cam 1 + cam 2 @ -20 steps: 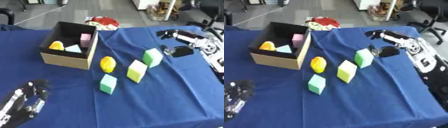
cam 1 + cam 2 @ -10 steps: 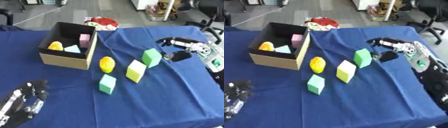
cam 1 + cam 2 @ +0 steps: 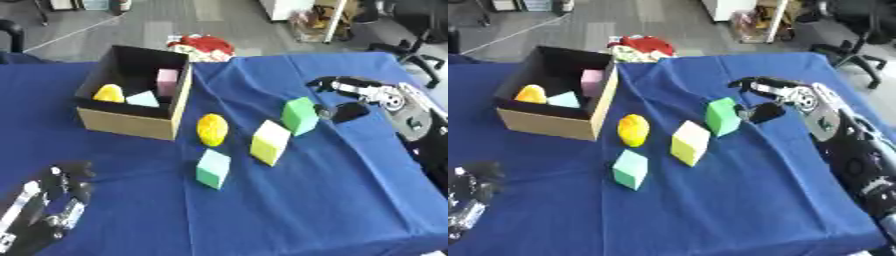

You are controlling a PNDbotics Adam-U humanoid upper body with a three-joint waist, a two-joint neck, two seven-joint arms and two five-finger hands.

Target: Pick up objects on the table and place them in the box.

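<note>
Blue table fills most of the view. The box sits at about 10 o'clock with a yellow piece, a pale blue one and a pink block inside. Right hand reaches in from 2 o'clock, fingers spread wide, holding nothing, just beside the green cube. Left hand hovers at 7 o'clock, can't tell its fingers. Mid-table: yellow cube, mint cube, orange egg shape.

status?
Right hand open beside green block, not gripping. Left hand idle, lower left. Four things outside box. Path clear.
</note>
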